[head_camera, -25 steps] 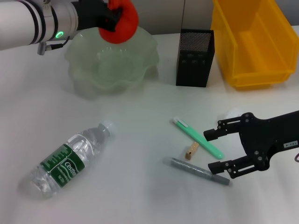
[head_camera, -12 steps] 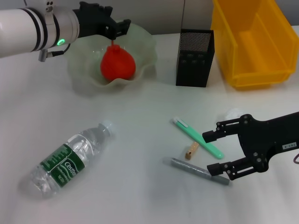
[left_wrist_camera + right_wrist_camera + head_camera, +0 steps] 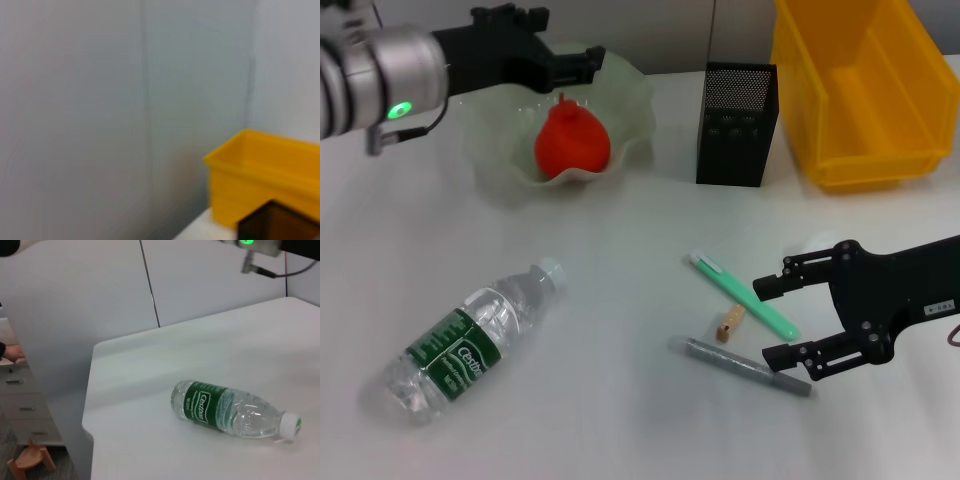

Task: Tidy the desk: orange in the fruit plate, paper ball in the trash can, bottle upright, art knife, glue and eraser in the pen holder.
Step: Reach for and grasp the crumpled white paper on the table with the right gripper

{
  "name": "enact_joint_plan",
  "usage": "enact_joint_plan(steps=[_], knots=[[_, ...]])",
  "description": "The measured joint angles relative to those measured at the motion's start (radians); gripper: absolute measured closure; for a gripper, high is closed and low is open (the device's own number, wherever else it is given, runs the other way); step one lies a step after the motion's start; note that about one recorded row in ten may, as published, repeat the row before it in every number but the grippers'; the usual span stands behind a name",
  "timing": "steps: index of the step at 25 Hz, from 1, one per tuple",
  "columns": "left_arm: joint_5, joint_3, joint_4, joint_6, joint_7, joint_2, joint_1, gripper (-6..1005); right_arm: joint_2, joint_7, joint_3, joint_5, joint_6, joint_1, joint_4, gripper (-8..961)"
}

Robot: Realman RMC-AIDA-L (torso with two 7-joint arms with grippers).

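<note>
With my left gripper empty and spread above the orange in the fruit plate, my right gripper hangs apart around the near-right sticks, which look light, stiff, best pinched mid-length.

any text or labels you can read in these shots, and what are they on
"Cestbon": white lettering on the green label of the bottle, readable in the head and right wrist views.
Smaller print under it on the same label: too small to read.
Small white tag on the right hand, near the wrist: too small to read.
Nothing readable on the trash can, pen holder or fruit plate.
</note>
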Motion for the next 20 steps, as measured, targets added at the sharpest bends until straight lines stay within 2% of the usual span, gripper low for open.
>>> enact_joint_plan(steps=[6, 14, 15, 20], knots=[[-0.111, -0.138, 0.073, 0.387, 0.095, 0.001, 0.11, 151, 0.0, 0.02, 0.003, 0.001, -0.001, 0.006, -0.002, 217], [-0.163, -0.273, 0.07, 0.8, 0.207, 0.001, 0.195, 156, 0.0, 0.025, 0.009, 0.014, -0.003, 0.003, -0.006, 220], [-0.163, -0.293, 0.062, 0.882, 0.246, 0.001, 0.214, 156, 0.0, 0.029, 0.01, 0.014, -0.003, 0.002, -0.008, 221], [-0.147, -0.313, 0.055, 0.984, 0.324, 0.002, 0.271, 159, 0.0, 0.073, 0.013, 0.015, -0.001, -0.003, -0.034, 223]])
